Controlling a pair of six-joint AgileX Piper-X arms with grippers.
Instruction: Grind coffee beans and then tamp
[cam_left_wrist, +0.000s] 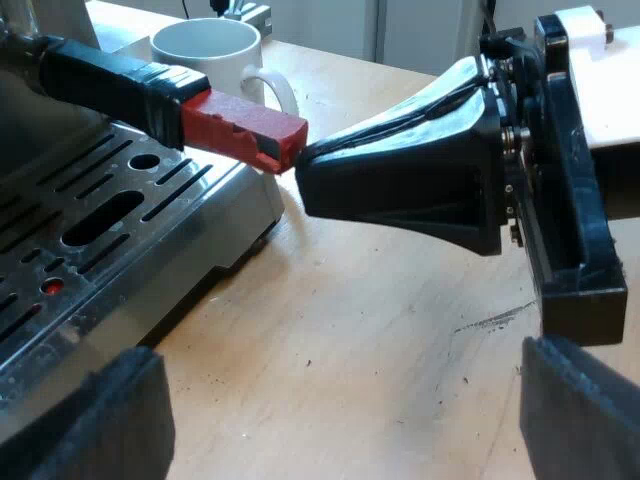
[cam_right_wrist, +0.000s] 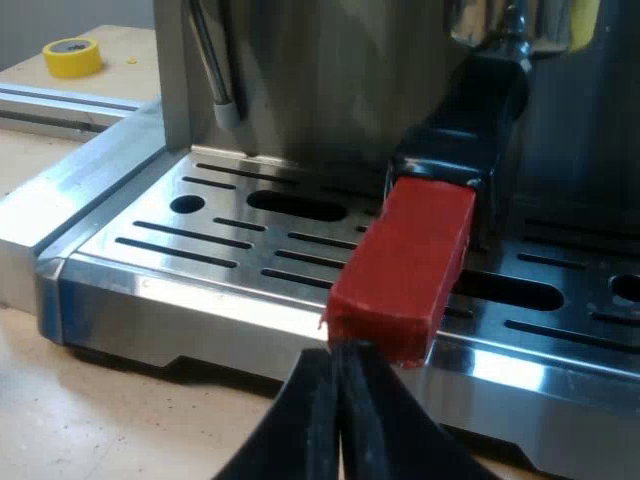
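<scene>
Holder (cam_right_wrist: 455, 140) is seated at the machine's front, with its handle reaching out over the drip tray. Nearest to the camera is the right gripper (cam_right_wrist: 342, 352), its two fingers pressed flat together with nothing between them and their tips touching the lower edge of the red end (cam_right_wrist: 400, 270). That contact is the main worry. Closed fingers can only push, and they meet the red end near a corner. A shove that is slightly off line would likely make the tips skid off and run onto the drip tray (cam_right_wrist: 200, 240) just beneath. The left gripper (cam_left_wrist: 350, 405) hangs over the bare table (cam_left_wrist: 380, 330) beside the tray's edge, fingers spread wide and holding nothing. If a push did turn the handle far enough to unlock the holder, I judge nothing would be in place to catch it, and it would drop onto the metal tray. I cannot tell how firmly it is locked where the dark handle meets the machine (cam_right_wrist: 330, 80), so the force needed is a guess. Farther back, the steam wand (cam_right_wrist: 212, 70) hangs over the tray well apart from the handle. Beyond the red end stands a white mug (cam_left_wrist: 205, 50), which a handle swinging that way, or a gripper following it, could knock.
</scene>
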